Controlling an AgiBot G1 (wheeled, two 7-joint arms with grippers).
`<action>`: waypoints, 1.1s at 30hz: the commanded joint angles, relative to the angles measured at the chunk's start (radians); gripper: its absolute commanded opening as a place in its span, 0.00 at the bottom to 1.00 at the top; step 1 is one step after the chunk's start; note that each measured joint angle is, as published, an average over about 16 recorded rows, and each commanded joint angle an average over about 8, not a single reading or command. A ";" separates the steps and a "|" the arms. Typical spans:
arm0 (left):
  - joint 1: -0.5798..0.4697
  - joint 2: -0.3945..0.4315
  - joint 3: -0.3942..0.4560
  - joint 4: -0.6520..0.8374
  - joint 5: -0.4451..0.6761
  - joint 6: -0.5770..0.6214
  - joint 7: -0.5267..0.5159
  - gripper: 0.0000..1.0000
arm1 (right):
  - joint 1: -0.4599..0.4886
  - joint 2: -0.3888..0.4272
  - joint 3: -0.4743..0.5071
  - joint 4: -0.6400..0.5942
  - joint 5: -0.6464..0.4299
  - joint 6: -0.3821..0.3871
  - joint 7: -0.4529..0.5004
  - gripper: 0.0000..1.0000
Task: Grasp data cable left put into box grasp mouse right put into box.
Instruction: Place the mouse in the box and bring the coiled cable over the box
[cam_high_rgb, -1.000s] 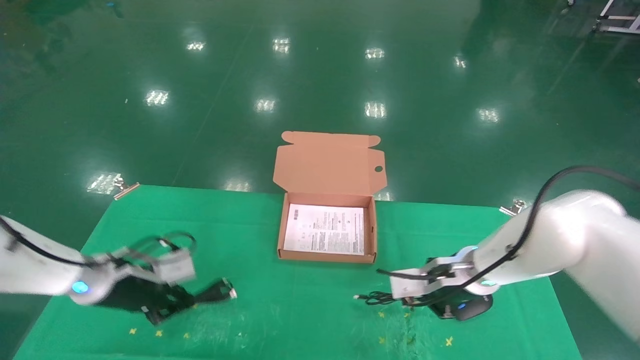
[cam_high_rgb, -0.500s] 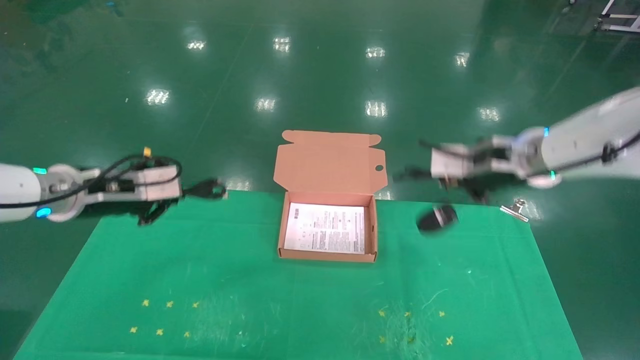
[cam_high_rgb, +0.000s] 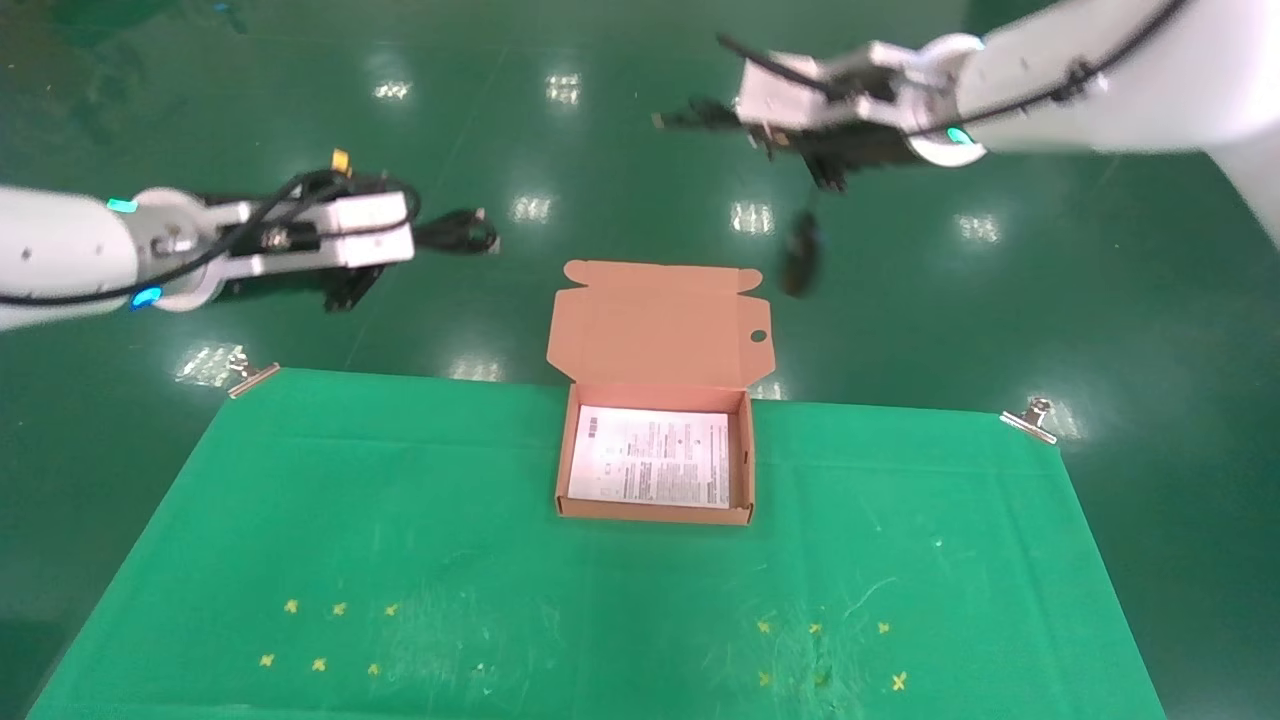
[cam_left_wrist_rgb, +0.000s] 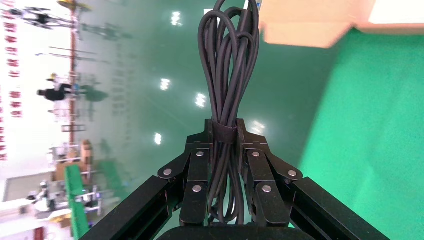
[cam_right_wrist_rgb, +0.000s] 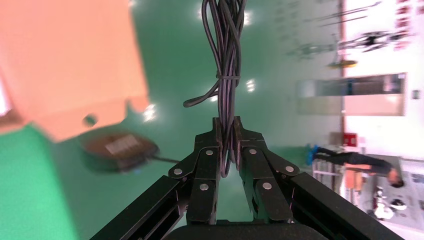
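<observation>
Both things are picked up and are high in the air, so the job now is the carry to the box (cam_high_rgb: 655, 470), which sits open at the middle of the far edge of the counter (cam_high_rgb: 400, 520), its lid standing up behind it and only a white sheet inside. The left gripper (cam_left_wrist_rgb: 226, 150) is out past the far left corner of the counter, up over the floor, and its arm reaches in level from the left side. Its fingers (cam_left_wrist_rgb: 196, 172) are squeezed tight on the cable (cam_left_wrist_rgb: 227, 75), a bunch of long black loops that sticks out in front of them toward the box. The right gripper (cam_right_wrist_rgb: 226, 145) is even higher, out past the far edge and a bit to the right of the box lid, with the arm coming in from the right. Its fingers (cam_right_wrist_rgb: 255, 172) are pinched on the thin cord of the mouse (cam_right_wrist_rgb: 120, 149), not on the mouse itself, so the mouse hangs down below on its cord, just beside the top of the lid. I think the cable should go first: the left arm needs to come over the open box, go low, and let go. The mouse may swing on its cord, so the right arm should move slowly and lower it straight into the box.
</observation>
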 joint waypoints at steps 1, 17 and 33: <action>-0.022 0.023 -0.001 0.017 0.014 -0.009 -0.007 0.00 | 0.019 -0.043 0.012 -0.074 0.012 0.048 -0.033 0.00; -0.139 0.131 -0.030 0.186 0.000 -0.094 0.002 0.00 | 0.062 -0.091 0.062 -0.164 0.312 0.175 -0.207 0.00; -0.164 0.117 -0.066 0.222 -0.158 -0.056 0.080 0.00 | 0.085 -0.085 0.064 -0.197 0.435 0.164 -0.316 0.00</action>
